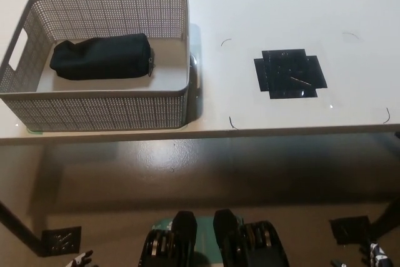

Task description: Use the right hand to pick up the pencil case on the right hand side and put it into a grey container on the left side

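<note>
Your pencil case (pixel 102 57) already lies inside the grey container (pixel 169 95) at the table's (pixel 262 4) left edge; it looks soft, light, best pinched mid-body; right hand (pixel 377 256) barely shows, so its hold can't be told.

A black pencil case (pixel 101 57) lies on its side inside the grey container (pixel 100 112) at the far left of the white surface (pixel 262 4). To its right, well apart, a patch of black tape (pixel 289 74) is stuck flat on the surface. Only a sliver of the right hand (pixel 377 255) shows at the near right corner, and a tip of the white left hand (pixel 80 259) at the near left edge.
</note>
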